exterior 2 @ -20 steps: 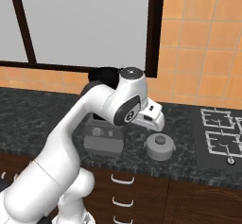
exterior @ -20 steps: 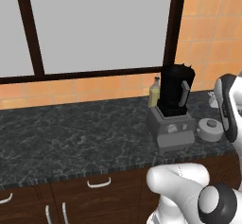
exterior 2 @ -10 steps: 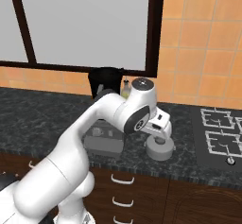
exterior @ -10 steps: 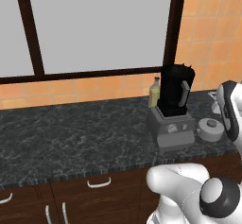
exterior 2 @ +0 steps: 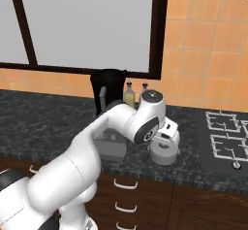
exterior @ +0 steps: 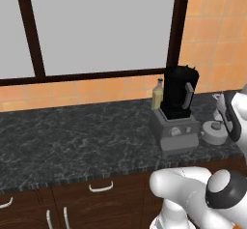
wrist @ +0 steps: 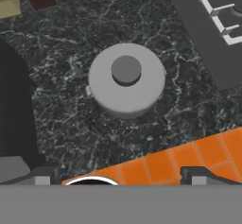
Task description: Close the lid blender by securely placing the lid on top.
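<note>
Grey lid (wrist: 126,79) sits flat on the counter (wrist: 71,124) beside the blender (exterior: 176,108), straight ahead of my gripper (wrist: 120,176). Fingers are spread wide, nothing held, so I reckon it's just a drop onto the knob.

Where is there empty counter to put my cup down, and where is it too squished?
The big bare patch is the dark counter left of the blender, below the window. It's squished on the blender's other side: the lid lies close beside it, the stove just beyond. The yellowish bottle fills the gap behind the blender.
</note>
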